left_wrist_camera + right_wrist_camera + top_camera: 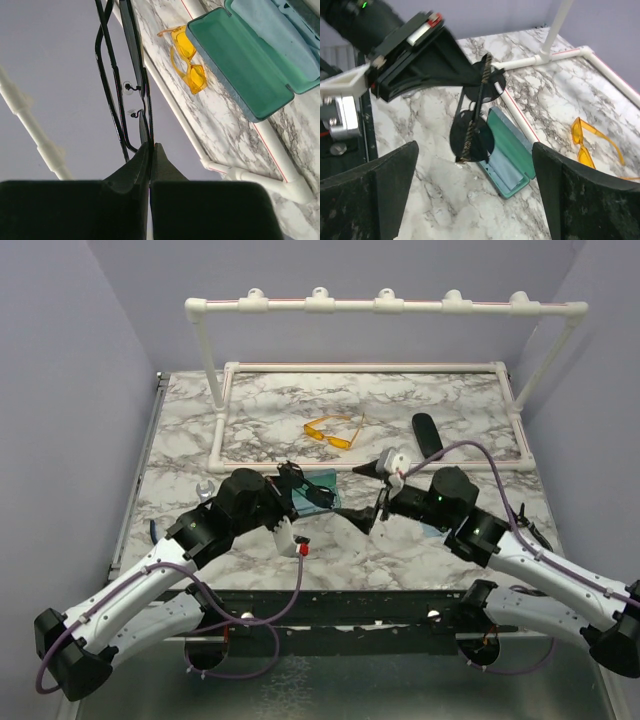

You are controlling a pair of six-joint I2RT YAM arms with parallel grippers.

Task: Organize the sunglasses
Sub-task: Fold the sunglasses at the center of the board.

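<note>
My left gripper (pixel 291 478) is shut on the dark wire-frame sunglasses (pixel 139 75), pinching the thin frame between its fingertips. The pair hangs in the air, round dark lenses (pixel 472 135) down, well above the open grey-blue case (pixel 509 150). The case's green inside (pixel 240 65) holds a light blue cloth. My right gripper (pixel 475 200) stands wide open a little to the right of the dark pair, with nothing between its fingers (pixel 370 195). The yellow-orange sunglasses (pixel 331 432) lie on the marble beyond the case.
A black oval case (pixel 428 433) lies at the back right of the table. A white pipe frame (pixel 365 367) edges the far half of the table, with a white pipe rail (pixel 385 305) raised above it. The open case sits against the frame's near pipe (pixel 520 117).
</note>
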